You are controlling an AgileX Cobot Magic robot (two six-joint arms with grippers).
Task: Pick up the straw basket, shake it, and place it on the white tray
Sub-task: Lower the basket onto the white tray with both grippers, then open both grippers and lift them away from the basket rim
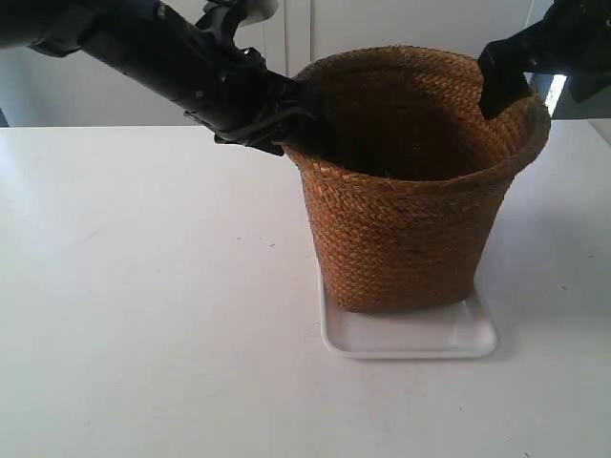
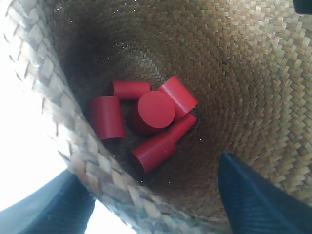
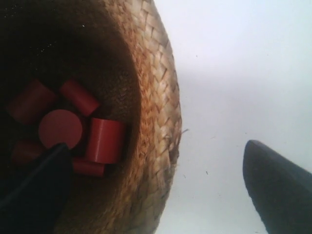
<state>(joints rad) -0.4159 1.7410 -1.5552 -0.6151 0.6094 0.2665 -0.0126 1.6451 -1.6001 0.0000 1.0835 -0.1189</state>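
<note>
- Fingers (image 2: 253, 195) of the left gripper (image 2: 148, 163) stand wide apart and straddle the rim of the straw basket (image 2: 253, 73): one dark finger is inside the basket, the other is outside, just beside the braided wall.
- The right gripper (image 3: 156, 145) is spread wide too, its fingers (image 3: 278, 190) set one inside the basket and one outside it, the outer one well apart from the basket wall (nothing is pinched between them).
- In the exterior view, the arm at the exterior view's left (image 1: 181, 67) reaches to the basket's rim on one side, and the arm at the exterior view's right (image 1: 544, 43) hangs a finger over the rim on the opposite side.
- Several red cylinders (image 2: 156, 109) lie in a loose heap on the basket's dark floor, some on their sides and one showing its round end upward.
- The basket stands upright, and its base rests on the white tray (image 1: 477, 339).
- The tray's glossy rim shows past the basket's base on the near side and at the corners.
- Under the basket and tray lies a plain white table (image 1: 143, 315).
</note>
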